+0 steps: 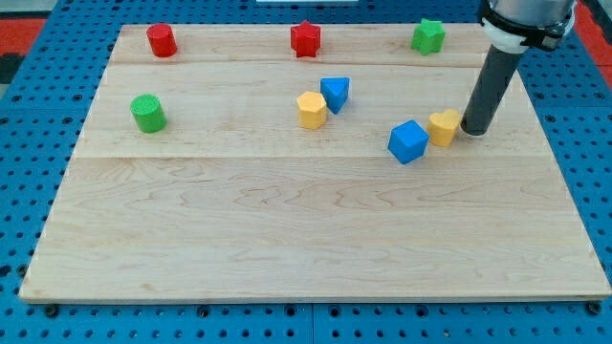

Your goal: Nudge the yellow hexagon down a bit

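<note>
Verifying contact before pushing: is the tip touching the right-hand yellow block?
Touching, it seems: my tip sits against the yellow block's right edge.

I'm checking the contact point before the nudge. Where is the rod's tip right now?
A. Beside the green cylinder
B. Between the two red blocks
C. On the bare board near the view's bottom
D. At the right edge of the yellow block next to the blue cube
D: my tip sits against the view's right side of the yellow block, which touches the blue cube.
</note>
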Controlling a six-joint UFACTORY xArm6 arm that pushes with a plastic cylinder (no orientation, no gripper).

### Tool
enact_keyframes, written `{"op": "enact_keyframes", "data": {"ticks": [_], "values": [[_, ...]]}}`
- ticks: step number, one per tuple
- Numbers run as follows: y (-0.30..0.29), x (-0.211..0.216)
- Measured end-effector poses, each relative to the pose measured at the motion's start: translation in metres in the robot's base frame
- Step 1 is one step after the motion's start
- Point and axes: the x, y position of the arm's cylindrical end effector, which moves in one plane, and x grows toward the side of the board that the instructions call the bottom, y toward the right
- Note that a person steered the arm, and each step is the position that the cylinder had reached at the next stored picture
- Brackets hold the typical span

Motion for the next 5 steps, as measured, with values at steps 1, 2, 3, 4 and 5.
{"op": "enact_keyframes", "data": {"ticks": [1,2,3,4,5], "values": [[0.02,0.0],[0.029,0.001],[0.026,-0.006],[0.026,-0.026],[0.026,-0.024]]}}
